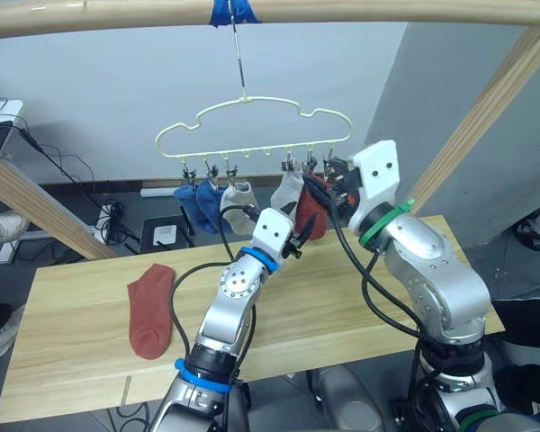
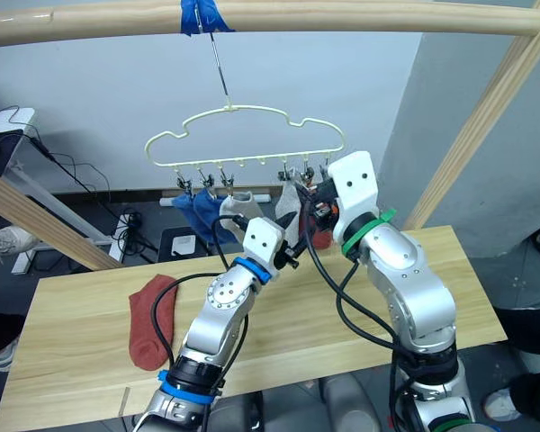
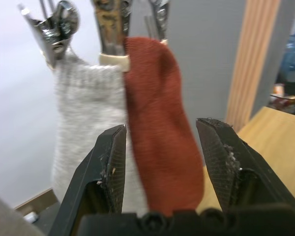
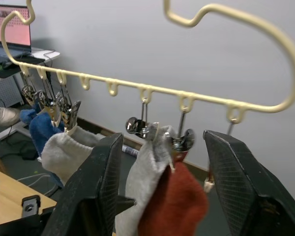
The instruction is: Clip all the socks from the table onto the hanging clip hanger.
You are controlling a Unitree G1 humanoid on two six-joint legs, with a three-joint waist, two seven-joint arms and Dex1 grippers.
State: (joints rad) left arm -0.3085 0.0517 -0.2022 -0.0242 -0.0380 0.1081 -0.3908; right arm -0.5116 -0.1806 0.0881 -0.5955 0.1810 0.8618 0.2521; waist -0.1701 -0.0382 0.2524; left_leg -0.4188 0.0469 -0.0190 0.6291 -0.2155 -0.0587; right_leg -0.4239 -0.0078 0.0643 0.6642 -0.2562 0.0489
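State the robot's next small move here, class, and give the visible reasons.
Probably draw the open left gripper back from the hung rust-red sock, then reach down for the second rust-red sock lying on the table. Five socks already hang from the clip hanger; the right gripper is open too.

- L arm raised, elbow bent, forearm angled up and fwd; left hand [image 3: 162,147] w/ black fingers [image 3: 110,162] partly open.
- R arm bent sharply at elbow, wrist lifted high; right hand [image 4: 162,172] fingers also partly open.
- Both hands close together.
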